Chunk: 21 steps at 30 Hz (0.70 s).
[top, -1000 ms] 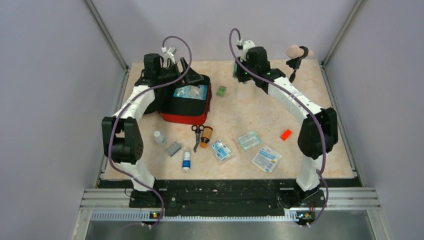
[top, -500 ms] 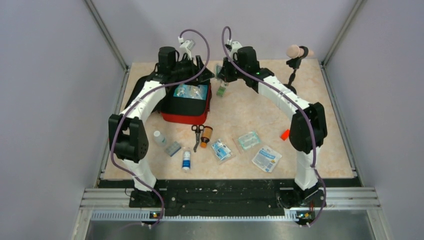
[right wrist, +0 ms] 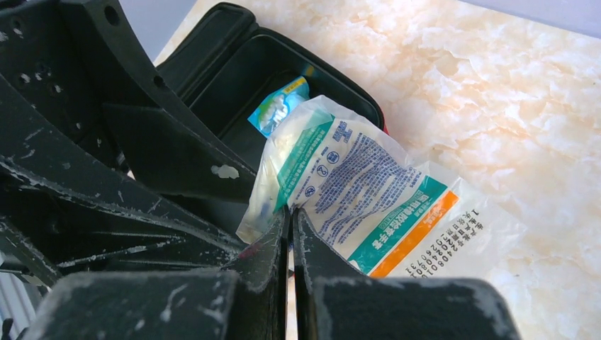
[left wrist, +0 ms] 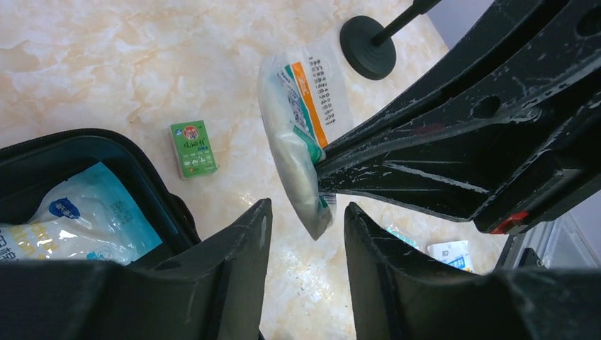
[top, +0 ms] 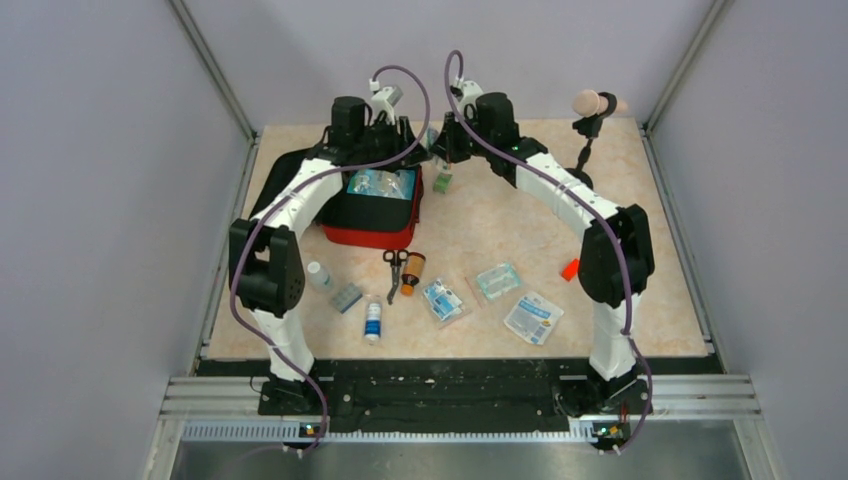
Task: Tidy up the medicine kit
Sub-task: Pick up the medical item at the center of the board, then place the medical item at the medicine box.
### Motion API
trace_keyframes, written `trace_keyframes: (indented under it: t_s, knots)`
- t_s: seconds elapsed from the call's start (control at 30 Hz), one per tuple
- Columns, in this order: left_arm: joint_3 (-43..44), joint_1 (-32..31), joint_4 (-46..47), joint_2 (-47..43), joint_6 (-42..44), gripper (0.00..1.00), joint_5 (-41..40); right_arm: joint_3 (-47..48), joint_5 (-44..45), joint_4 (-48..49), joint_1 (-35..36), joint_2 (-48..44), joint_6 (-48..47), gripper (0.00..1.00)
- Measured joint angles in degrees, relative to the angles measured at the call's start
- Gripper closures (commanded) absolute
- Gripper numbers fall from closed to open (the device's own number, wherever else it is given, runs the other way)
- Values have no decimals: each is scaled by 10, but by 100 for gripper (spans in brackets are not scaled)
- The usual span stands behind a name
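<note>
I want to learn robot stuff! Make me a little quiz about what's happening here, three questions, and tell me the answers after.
1. True or false: the right gripper is shut on a plastic packet.
2. What colour is the small box lying on the table beside the medicine kit? A red, B green, C yellow.
3. Fill in the gap: the medicine kit is ___ (open or zipped shut).

Key: 1 true. 2 B. 3 open, and you can see a blue packet inside it.
</note>
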Motion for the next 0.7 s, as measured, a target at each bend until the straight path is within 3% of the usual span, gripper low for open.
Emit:
trace_keyframes:
  t_s: [0.1,0.23,0.3,0.37,0.43,0.53,0.7]
  knots:
    - [2,-1,0,4,2,64,1,-3,-1,0,0,0,0,100]
    - [2,-1,1,12,-1,88,4,-3,-2,2,0,0,0,100]
    - [2,-1,2,17,-2,100,9,-4,-2,1,0,0,0,86]
    - [2,0,2,19,-5,100,14,-5,-3,-1,0,0,1,67]
    - [2,3,0,19,-4,100,18,-7,-7,-2,-2,0,2,56]
    - [2,14,-5,19,-3,100,27,-7,-22,-7,-13,-3,4,48]
    - [2,62,-26,19,18,100,43,-37,-67,-30,-59,-43,4,47]
